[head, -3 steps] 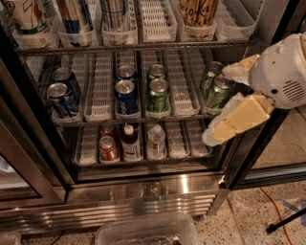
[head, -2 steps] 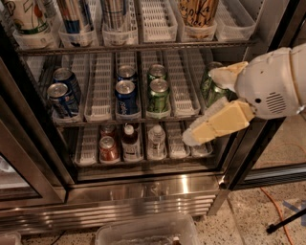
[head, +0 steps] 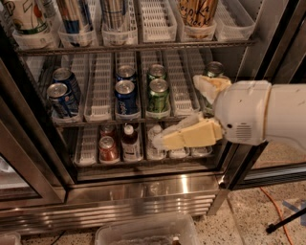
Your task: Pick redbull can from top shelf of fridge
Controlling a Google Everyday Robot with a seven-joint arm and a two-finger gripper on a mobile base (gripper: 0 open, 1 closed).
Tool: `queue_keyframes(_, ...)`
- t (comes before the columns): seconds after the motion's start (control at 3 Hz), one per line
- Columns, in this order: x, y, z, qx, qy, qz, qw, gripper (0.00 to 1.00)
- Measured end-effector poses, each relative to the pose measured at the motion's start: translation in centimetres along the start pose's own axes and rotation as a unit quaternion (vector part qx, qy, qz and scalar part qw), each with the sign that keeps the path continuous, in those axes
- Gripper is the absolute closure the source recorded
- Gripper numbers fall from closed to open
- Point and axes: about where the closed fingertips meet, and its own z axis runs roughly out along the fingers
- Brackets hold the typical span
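The fridge point(head: 143, 194) stands open in front of me. Its top shelf point(head: 143, 47) runs along the upper edge of the view, fitted with white lane trays. The redbull can point(head: 75, 14), silver with blue diagonal panels, stands in the second lane from the left, and its top is cut off by the edge of the view. A similar slim silver can point(head: 114, 11) stands beside it. My gripper point(head: 177, 111), with cream fingers point(head: 191, 136) on a white wrist, is open and empty. It hovers in front of the middle and lower shelves at the right, well below the redbull can.
A tan can with dark script point(head: 198, 12) and a white cup point(head: 26, 16) also stand on the top shelf. The middle rack holds blue cans point(head: 126, 95) and green cans point(head: 158, 94), the lower rack small bottles point(head: 130, 141). A dark door frame point(head: 28, 139) is at the left. A clear bin point(head: 146, 232) lies on the floor.
My arm has moved left and in toward the fridge. The gripper now covers the right part of the middle and lower shelves. The cans have not moved.
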Motion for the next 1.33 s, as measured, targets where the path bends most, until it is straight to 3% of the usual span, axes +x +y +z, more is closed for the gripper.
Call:
queue_keyframes(0.33,-2.6,1.0,0.4,0.005,-0.04,-0.02,0.999,0.0)
queue_keyframes(0.67,-2.7,1.2,0.5,0.003,-0.04,-0.022,0.999,0.0)
queue_keyframes(1.0,-2.7,0.9,1.4,0.024,-0.061,-0.025,0.9975,0.0)
queue_keyframes(1.33,-2.2,0.1,3.0,0.074,-0.1,-0.012,0.9921,0.0)
